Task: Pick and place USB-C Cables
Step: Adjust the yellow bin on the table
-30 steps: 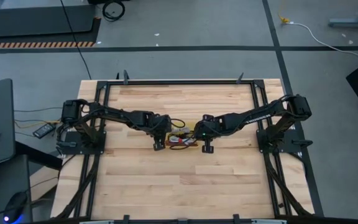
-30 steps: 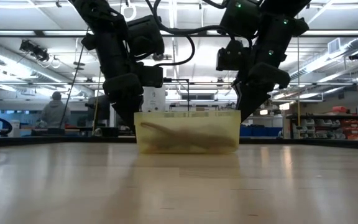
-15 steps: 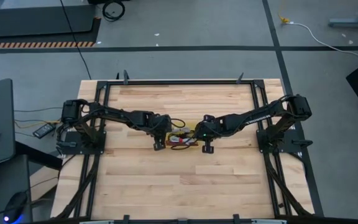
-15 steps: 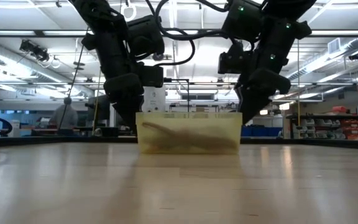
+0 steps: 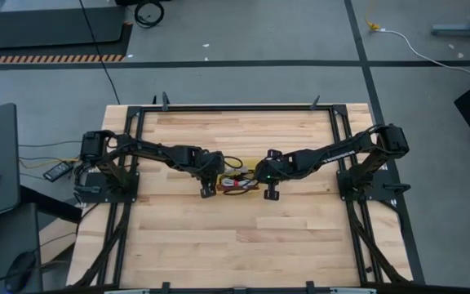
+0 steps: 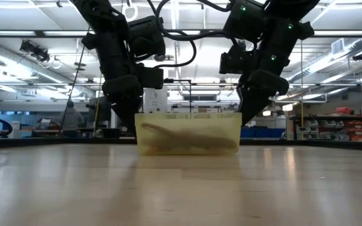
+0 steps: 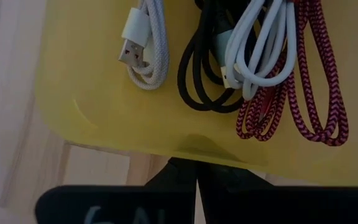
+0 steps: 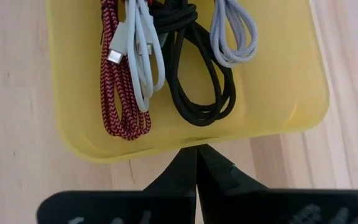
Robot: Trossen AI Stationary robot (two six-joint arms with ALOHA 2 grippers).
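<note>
Left gripper (image 5: 208, 190) and right gripper (image 5: 271, 193) remain closed, empty, flanking the yellow tray (image 8: 291, 93); four cables (image 8: 191, 81) unmoved inside.

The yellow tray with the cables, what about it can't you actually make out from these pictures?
- High view: the yellow tray is tiny, and the left gripper and right gripper crowd both ends.
- Low view: the tray's cloudy wall shows only a dim shape.
- Left wrist view: the dark red cable, black cable and white cable are cut off by the picture's edge.
- Right wrist view: the grey cable is cut off too.
</note>
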